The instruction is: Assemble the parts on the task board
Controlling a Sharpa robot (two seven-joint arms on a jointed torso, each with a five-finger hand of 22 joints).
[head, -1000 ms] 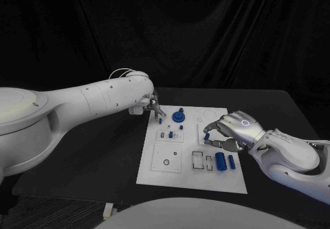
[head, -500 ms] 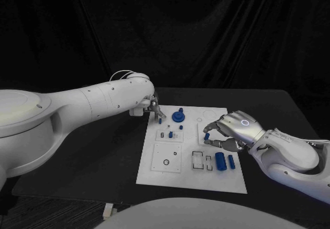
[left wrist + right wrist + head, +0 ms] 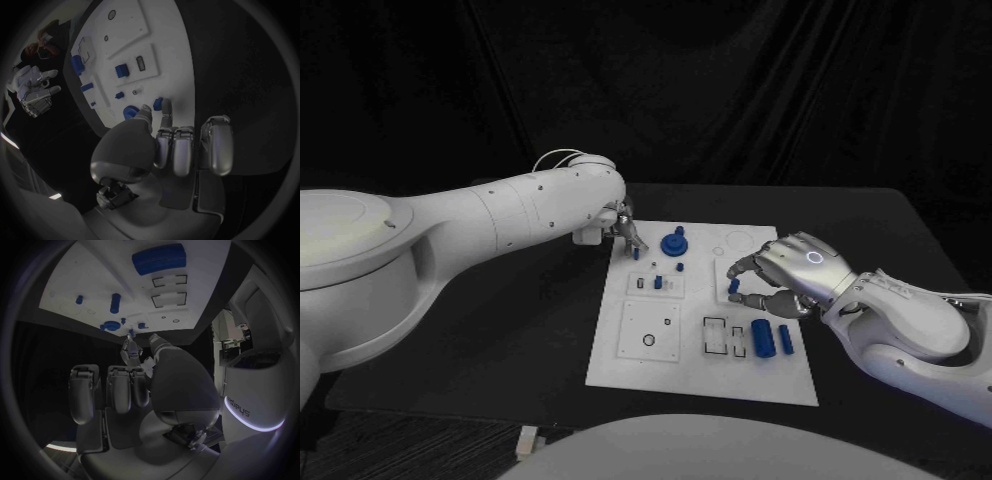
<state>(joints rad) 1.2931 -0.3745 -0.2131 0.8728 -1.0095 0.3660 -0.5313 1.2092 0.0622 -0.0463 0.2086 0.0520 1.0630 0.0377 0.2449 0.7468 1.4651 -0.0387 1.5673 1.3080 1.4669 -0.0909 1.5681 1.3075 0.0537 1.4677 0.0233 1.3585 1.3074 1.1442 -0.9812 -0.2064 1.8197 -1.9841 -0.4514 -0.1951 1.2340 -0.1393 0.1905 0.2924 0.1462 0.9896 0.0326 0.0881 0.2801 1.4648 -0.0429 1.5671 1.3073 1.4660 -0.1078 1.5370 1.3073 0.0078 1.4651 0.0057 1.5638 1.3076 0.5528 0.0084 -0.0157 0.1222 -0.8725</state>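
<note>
Nearest me on the task board (image 3: 632, 365), a large blue cylinder (image 3: 763, 338) lies beside a slimmer blue bar (image 3: 786, 339), just right of two rectangular cut-outs. A little farther out, my right hand (image 3: 788, 275) hangs over the board's right side, thumb and a finger hovering short of a small blue peg (image 3: 734, 286) standing upright on a white plate (the other fingers are curled in beside it). Toward the middle of the board one short blue piece stands in a small raised plate and another just beyond it. Beyond them a round blue knob piece (image 3: 675, 241) stands near the far edge. At the board's far left corner my left hand (image 3: 620, 228) reaches down, fingertips closed on a small blue pin (image 3: 157, 103) that touches the board.
</note>
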